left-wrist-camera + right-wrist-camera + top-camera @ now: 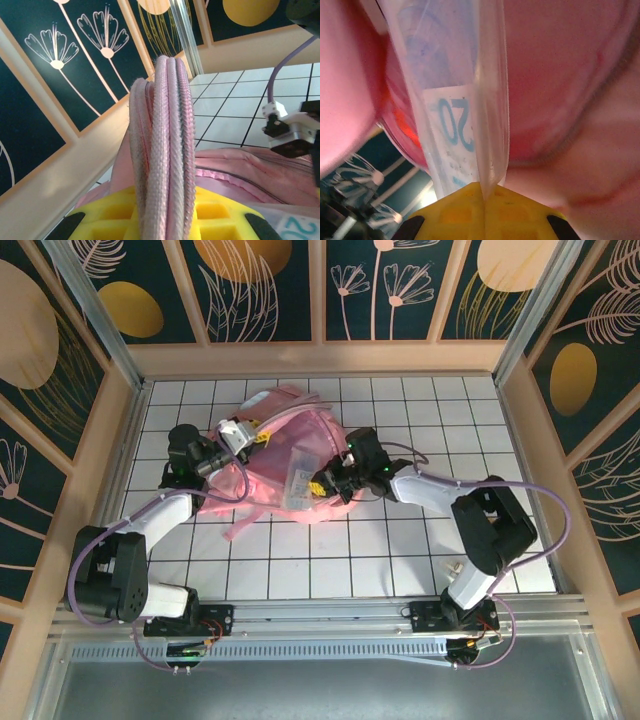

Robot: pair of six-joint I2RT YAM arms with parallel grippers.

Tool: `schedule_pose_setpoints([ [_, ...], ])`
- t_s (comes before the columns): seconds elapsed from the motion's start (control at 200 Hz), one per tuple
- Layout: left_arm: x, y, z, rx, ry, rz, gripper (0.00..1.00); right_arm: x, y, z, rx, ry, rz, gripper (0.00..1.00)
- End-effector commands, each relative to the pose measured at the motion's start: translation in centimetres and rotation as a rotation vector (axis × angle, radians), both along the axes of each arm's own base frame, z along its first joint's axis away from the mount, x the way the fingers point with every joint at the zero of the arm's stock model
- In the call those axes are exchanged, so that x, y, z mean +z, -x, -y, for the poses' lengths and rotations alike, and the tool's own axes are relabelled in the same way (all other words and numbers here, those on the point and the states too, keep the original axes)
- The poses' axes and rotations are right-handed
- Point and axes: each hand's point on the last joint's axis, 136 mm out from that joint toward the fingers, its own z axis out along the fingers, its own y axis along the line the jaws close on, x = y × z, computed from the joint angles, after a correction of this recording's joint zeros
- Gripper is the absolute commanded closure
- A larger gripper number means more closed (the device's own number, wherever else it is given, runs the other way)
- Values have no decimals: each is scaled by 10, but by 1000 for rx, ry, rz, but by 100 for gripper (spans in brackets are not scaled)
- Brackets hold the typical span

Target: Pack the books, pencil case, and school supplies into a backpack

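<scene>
Left end effector [165, 225] pinches the backpack's [305, 438] webbing; right end effector [482, 200] pinches the packet [447, 125], backpack crowding round.

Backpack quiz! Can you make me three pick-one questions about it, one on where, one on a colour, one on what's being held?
1. Where is the backpack?
A) on the white tiled table
B) hanging on the wall
C) on a chair

2. What colour is the "20" on the clear packet?
A) red
B) blue-green
C) black

3. What do the right arm's fingers hold?
A) nothing
B) a book
C) the clear packet

Answers: 1 A, it lies on the tiles. 2 B, the print reads blue-green. 3 C, the yellow fingers pinch its edge.
</scene>
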Motion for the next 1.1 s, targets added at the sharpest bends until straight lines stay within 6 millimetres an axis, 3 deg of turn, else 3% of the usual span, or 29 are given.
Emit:
schedule_pose_setpoints([
  [0.0, 54, 20, 17, -120, 12, 203, 100, 44, -65, -17, -220, -71, 92, 100],
  [0.14, 49, 26, 21, -150, 6, 188, 100, 34, -97, -25, -371, -97, 89, 100],
  [0.285, 47, 30, 25, -167, 7, 178, 100, 7, -114, -29, -482, -76, 56, 100],
  [0.375, 49, 32, 28, -171, 9, 182, 100, -1, -115, -46, -464, -58, 70, 100],
  [0.49, 48, 30, 28, -165, 9, 175, 100, -17, -94, -69, -474, -5, 41, 100],
  [0.596, 47, 29, 28, -158, 23, 168, 100, -22, -97, -78, -498, -43, 53, 85],
  [0.676, 49, 29, 26, -142, 38, 173, 100, -13, -105, -76, -509, -113, 92, 71],
  [0.776, 48, 26, 24, -119, 43, 160, 100, 4, -107, -56, -530, -113, 147, 57],
  [0.896, 43, 20, 22, -88, 46, 133, 100, 16, -91, -17, -530, -14, 182, 49],
  [1.016, 37, 17, 20, -64, 44, 113, 100, 26, -66, 33, -488, 146, 246, 44],
  [1.096, 33, 16, 19, -57, 42, 101, 100, 36, -54, 75, -460, 318, 335, 34],
])
